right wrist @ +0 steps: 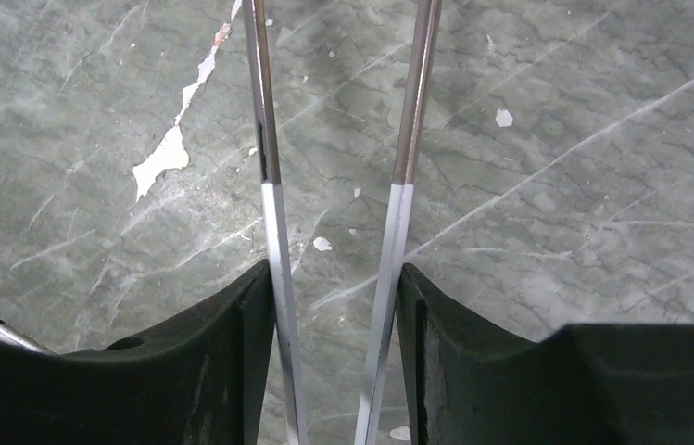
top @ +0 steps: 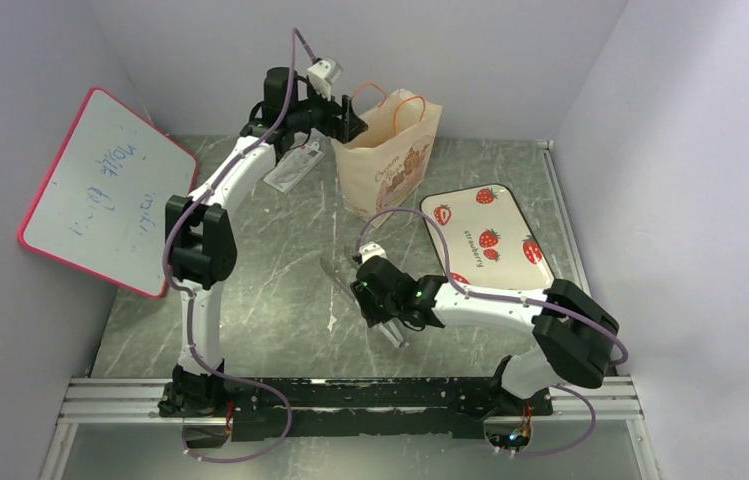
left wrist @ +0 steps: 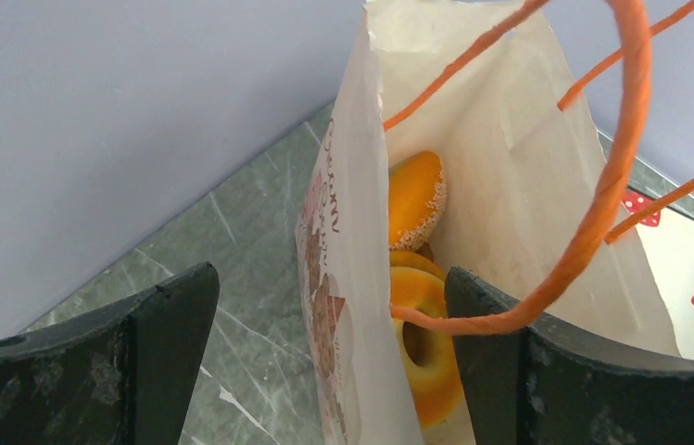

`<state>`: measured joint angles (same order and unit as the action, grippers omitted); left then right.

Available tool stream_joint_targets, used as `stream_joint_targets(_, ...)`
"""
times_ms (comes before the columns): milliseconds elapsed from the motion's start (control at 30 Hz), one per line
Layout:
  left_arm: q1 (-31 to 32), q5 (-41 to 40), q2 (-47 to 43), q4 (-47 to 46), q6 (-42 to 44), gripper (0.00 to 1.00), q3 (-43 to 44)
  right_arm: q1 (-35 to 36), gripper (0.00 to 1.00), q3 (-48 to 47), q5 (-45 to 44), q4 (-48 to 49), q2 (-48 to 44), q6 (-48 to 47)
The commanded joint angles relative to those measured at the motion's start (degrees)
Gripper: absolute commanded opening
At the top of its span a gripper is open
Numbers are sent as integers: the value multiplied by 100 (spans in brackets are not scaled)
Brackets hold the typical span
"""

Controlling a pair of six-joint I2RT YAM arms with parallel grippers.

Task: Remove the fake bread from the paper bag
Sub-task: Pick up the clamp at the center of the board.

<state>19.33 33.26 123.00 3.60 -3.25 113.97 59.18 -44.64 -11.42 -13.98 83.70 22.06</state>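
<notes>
The paper bag [top: 390, 160] stands upright at the back of the table, its orange cord handles up. In the left wrist view the bag [left wrist: 352, 278] is open and orange fake bread lies inside: a sugared piece [left wrist: 417, 199] above a ring-shaped one [left wrist: 428, 357]. My left gripper [top: 350, 118] [left wrist: 329, 287] is open at the bag's mouth, straddling its printed back wall. One cord handle [left wrist: 602, 213] loops over the right finger. My right gripper [top: 378, 300] [right wrist: 335, 278] hovers over the table's middle, shut on a pair of metal tongs [right wrist: 269, 185] whose two arms point ahead.
A white strawberry-printed tray [top: 490, 235] lies right of the bag. A pink-framed whiteboard [top: 105, 190] leans at the left wall. A clear flat packet [top: 295, 165] lies on the table under the left arm. Grey walls close in the back and both sides.
</notes>
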Motion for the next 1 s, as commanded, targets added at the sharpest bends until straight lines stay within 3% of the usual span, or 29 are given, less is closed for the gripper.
stream_joint_targets(0, 167, 29, 126, 212, 267, 97, 262, 38, 50, -170, -115, -83, -172, 65)
stream_joint_targets(233, 263, -194, 359, 247, 313, 95, 418, 63, 50, -142, -147, -300, -345, 150)
stream_joint_targets(300, 284, -232, 393, 247, 322, 74, 433, 72, 48, -132, -178, -380, -404, 168)
stream_joint_targets(367, 313, -460, 401, 263, 377, 33, 406, 68, 46, -128, -221, -476, -454, 195)
stream_joint_targets(433, 353, -705, 345, 314, 488, 9, 311, 76, 45, -124, -261, -566, -502, 210)
stream_joint_targets(733, 377, -2485, -1096, -230, 886, 7, -1288, 90, 40, -82, -557, -979, -936, 285)
stream_joint_targets(967, 379, -3678, -2103, -354, 1203, 7, -1885, 87, 38, 123, -595, -982, -1220, 477)
